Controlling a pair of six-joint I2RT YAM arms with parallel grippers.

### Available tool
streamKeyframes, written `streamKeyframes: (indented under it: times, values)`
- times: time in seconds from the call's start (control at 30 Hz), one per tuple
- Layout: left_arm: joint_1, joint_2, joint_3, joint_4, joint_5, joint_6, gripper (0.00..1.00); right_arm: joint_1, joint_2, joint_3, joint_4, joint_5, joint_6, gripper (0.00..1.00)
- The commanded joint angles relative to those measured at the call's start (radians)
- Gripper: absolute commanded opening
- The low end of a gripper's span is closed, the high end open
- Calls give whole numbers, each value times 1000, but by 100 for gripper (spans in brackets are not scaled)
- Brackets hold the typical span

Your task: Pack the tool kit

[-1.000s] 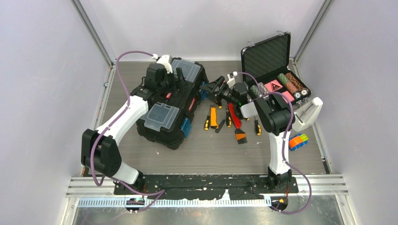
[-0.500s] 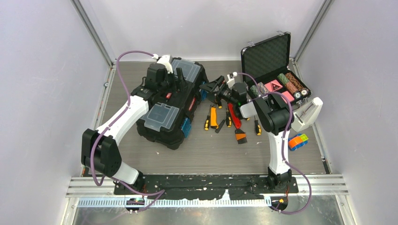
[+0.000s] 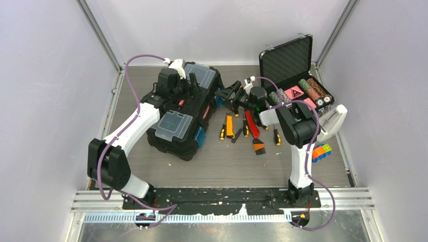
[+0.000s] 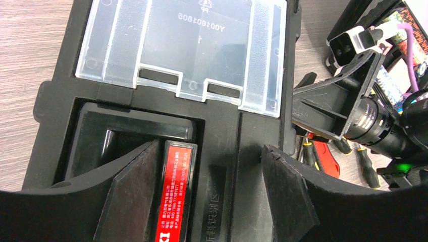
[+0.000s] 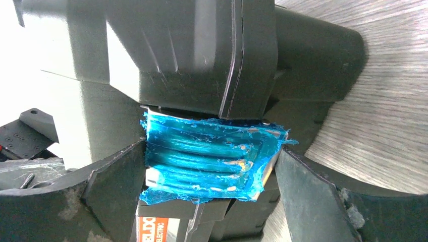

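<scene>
Only our right arm's elbow has shifted a little. Our right pincer (image 5: 209,154) stands apart astride the blue latch (image 5: 202,166) of the toolbox (image 3: 176,126) dead ahead. We should centre before squeezing, lest a finger slip off. Our left pincer (image 4: 209,148), also apart, hangs just above the red handle (image 4: 174,201).

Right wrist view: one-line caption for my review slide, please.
Right pincer, spread wide, flanks the blue latch on the black toolbox.

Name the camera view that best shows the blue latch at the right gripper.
Right wrist view: the blue latch fills the centre, between the right gripper fingers. Top external shows only a small blue sliver on the toolbox side. Left wrist shows none of it.
</scene>
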Motion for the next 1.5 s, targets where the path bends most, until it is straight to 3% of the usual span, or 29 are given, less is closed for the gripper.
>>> streamKeyframes:
  times: [0.0,0.03,0.13,0.3,0.43,0.5,0.63,0.77,0.83,1.07,1.27,1.47]
  values:
    - [-74,148,-101,-357,204,-77,74,74,-178,67,21,-68,-167,40]
    - [-74,147,-100,-360,198,-77,73,74,-191,69,-21,-60,-185,34]
    - [-74,141,-98,-366,181,-69,73,75,-224,76,-134,-30,-231,26]
    - [-73,139,-96,-361,173,-70,73,77,-251,71,-160,-10,-251,22]
    - [-57,123,-74,-367,167,-73,75,67,-257,39,-132,-21,-233,34]
    - [-40,106,-54,-375,157,-68,76,57,-277,15,-144,-14,-244,47]
    - [-19,78,39,-436,119,-33,85,29,-355,-35,-179,6,-281,71]
    - [-18,37,133,-494,77,-1,95,26,-423,-78,-199,10,-297,81]
    - [-18,-3,163,-516,51,11,99,25,-449,-98,-199,4,-296,84]
    - [5,-140,168,-589,-21,66,99,26,-510,-177,-157,-30,-260,86]
    - [158,-231,52,-590,21,84,100,27,-552,-243,-154,-28,-246,87]
    - [265,-198,19,-587,130,95,100,33,-548,-284,-142,-39,-251,87]
